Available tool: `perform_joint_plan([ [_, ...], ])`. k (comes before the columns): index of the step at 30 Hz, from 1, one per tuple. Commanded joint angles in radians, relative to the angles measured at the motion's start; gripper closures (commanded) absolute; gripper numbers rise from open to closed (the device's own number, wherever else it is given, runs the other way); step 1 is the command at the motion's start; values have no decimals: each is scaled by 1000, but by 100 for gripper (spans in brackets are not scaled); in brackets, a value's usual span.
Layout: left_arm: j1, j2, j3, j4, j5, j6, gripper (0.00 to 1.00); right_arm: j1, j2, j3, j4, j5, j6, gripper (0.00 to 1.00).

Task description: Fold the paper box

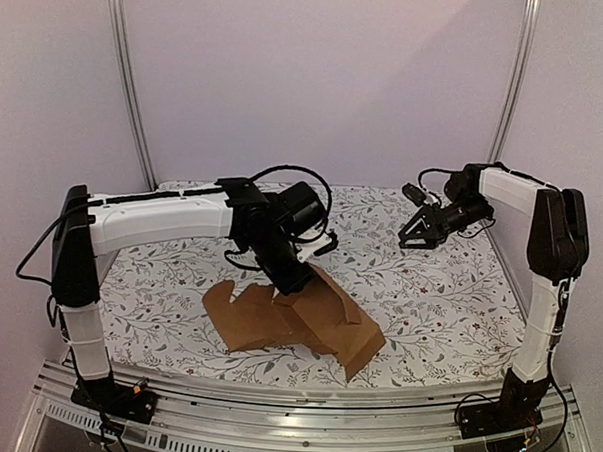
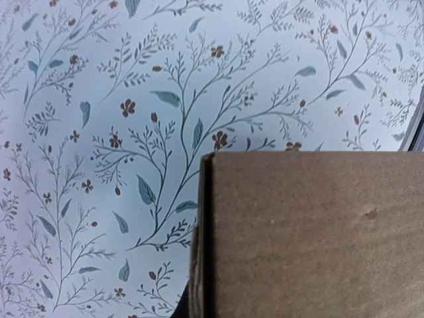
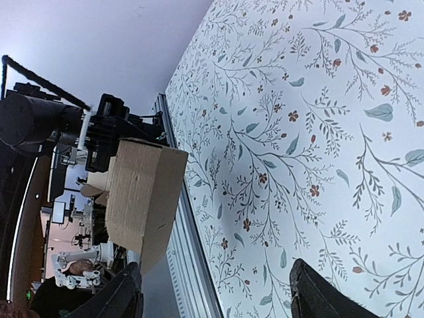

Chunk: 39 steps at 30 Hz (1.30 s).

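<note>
**A:** How is the left arm [image 1: 162, 215] sitting?

**B:** It is rising from the lower left of the top view and running level toward the centre. There its wrist is bending down, and the left gripper [image 1: 293, 273] is meeting a raised panel of the paper box [image 1: 277, 325].

**A:** Is it gripping that panel?

**B:** Yes. From above the wrist is hiding the fingers. Its own camera is showing only brown cardboard [image 2: 311, 238] at lower right, over the floral tablecloth [image 2: 99, 99].

**A:** And the box itself?

**B:** It is held up lower centre, partly folded, with some panels hanging above the cloth and others standing tilted.

**A:** The right arm [image 1: 556, 237]?

**B:** It is standing at the right edge and reaching left. The right gripper [image 1: 418, 241] is hovering at upper right, well apart from the box. Its fingers [image 3: 318, 295] are spreading wide and holding nothing.
</note>
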Motion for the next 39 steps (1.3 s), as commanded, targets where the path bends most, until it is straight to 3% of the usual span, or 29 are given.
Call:
perform_joint_plan([
  [1,22,146,121,-492,-46,102,100,23,-117,-83,64,117,110,25],
  [6,33,258,234,-547,-39,120,100,23,-171,-126,108,133,153,26],
  [11,36,331,268,-475,1,111,99,22,-164,-148,119,134,158,27],
  [24,34,337,131,-244,-4,17,94,23,-146,-158,104,116,137,29],
  [32,27,314,70,-131,-9,-14,85,22,-139,-148,77,112,107,30],
  [39,25,323,73,-123,-6,-21,97,23,-130,-141,50,98,78,31],
])
